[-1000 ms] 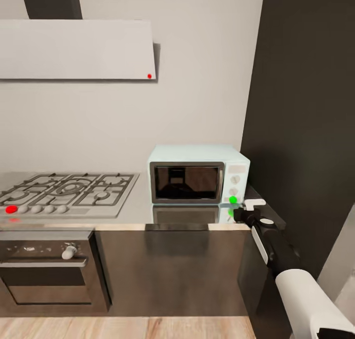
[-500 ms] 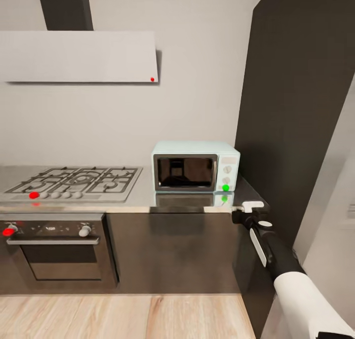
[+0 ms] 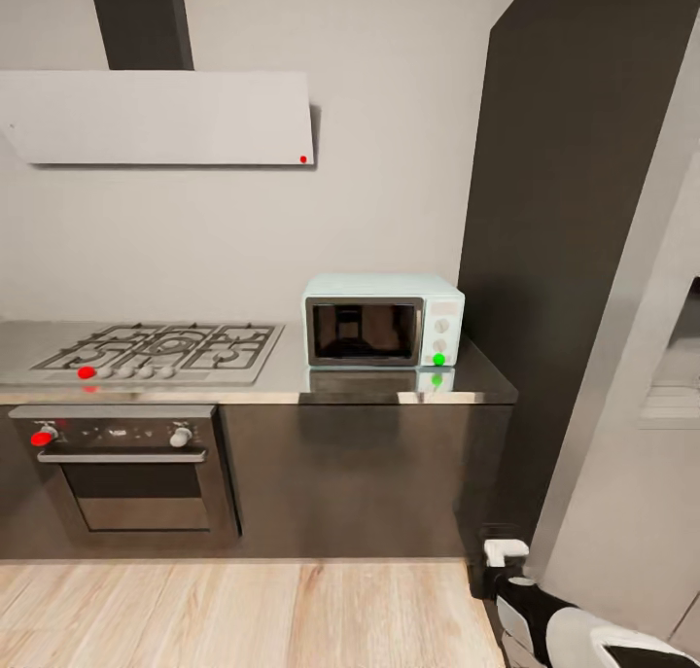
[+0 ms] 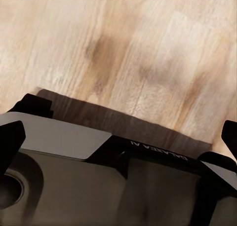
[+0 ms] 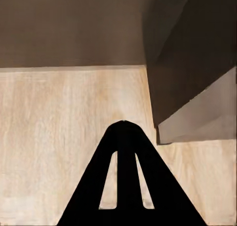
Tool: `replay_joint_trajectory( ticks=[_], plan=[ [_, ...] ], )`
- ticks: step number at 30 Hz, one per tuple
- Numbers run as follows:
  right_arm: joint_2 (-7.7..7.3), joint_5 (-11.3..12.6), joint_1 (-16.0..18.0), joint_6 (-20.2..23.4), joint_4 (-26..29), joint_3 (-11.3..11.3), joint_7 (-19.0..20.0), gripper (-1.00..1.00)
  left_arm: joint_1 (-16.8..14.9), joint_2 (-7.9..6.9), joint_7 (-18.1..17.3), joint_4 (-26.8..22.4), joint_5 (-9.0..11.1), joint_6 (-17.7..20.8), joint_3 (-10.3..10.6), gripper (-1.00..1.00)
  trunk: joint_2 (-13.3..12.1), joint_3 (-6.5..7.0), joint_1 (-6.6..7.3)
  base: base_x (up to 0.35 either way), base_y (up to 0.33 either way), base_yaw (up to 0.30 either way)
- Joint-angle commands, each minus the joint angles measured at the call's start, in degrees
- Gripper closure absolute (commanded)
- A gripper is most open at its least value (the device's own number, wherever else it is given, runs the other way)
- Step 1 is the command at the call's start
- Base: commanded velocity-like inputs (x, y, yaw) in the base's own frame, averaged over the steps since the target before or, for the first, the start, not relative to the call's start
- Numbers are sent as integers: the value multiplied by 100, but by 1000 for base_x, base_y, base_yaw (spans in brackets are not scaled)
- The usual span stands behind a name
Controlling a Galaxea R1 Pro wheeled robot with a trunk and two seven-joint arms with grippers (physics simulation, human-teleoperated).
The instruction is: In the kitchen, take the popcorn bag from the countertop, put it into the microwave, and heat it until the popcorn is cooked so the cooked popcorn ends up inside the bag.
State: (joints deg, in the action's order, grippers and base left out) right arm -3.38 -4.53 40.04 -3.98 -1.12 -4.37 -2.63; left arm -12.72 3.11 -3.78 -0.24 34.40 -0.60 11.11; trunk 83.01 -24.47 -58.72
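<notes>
The pale mint-blue microwave [image 3: 384, 323] stands on the grey countertop [image 3: 253, 384] with its dark glass door closed and a green dot [image 3: 438, 359] lit at its lower right. The popcorn bag is out of view. My right gripper [image 3: 500, 544] hangs low by the cabinet's foot, well below the worktop. In the right wrist view, the right gripper [image 5: 123, 124] is shut, an empty black wedge over the wooden floor. My left gripper [image 4: 118, 133] is open over the floor, with its fingertips [image 4: 10, 139] at the edges of its wrist view.
A gas hob [image 3: 160, 349] lies left of the microwave, with a built-in oven [image 3: 126, 474] under it and a hood [image 3: 160, 119] above. A tall dark cabinet [image 3: 574, 211] borders the counter's right end. Light wooden floor [image 3: 243, 615] spreads in front.
The camera has backed away, so the microwave looks smaller. My right arm has dropped from counter height beside the green dot to near the floor.
</notes>
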Motion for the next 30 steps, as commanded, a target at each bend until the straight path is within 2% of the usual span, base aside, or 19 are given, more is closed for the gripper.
replay_joint_trajectory(
  ticks=[1,3,6,9,11,17,22,25,30],
  plan=[
    [8,-60,-272,-81,-47,-35,-64,100,-3,-5,-18,2,41,-8,51,-100,4,-5,0,0,0,0],
    [43,-72,-908,-123,-72,-31,-101,100,-3,-50,-18,-1,25,-10,61,-100,4,-5,0,0,0,0],
    [69,-32,-1648,-131,-80,-37,-113,100,-3,-204,-18,-21,-12,-10,83,-100,4,-5,0,0,0,0],
    [78,1,-2440,-131,-81,-51,-84,100,-3,-240,-18,-30,-23,-17,108,-100,4,-5,0,0,0,0],
    [80,-3,-2697,-185,-81,-54,-37,100,-3,-247,-18,-27,-22,-19,110,-100,4,-5,0,0,0,0],
    [76,-8,-2822,-245,-90,-56,-12,100,-3,-307,-18,-20,-7,-18,105,-100,4,-5,0,0,0,0],
    [71,3,-2835,-183,-84,-72,-62,100,-3,-470,-18,-48,-7,-18,102,-100,4,-5,0,0,0,0],
    [52,-34,-2834,-235,-63,-69,-85,100,-3,-462,-18,-62,-7,-19,88,-100,4,-5,0,0,0,0],
    [100,-40,-2835,-251,-64,-73,-88,100,-3,-478,-18,-73,-21,-19,101,-100,4,-5,0,0,0,0]
  ],
)
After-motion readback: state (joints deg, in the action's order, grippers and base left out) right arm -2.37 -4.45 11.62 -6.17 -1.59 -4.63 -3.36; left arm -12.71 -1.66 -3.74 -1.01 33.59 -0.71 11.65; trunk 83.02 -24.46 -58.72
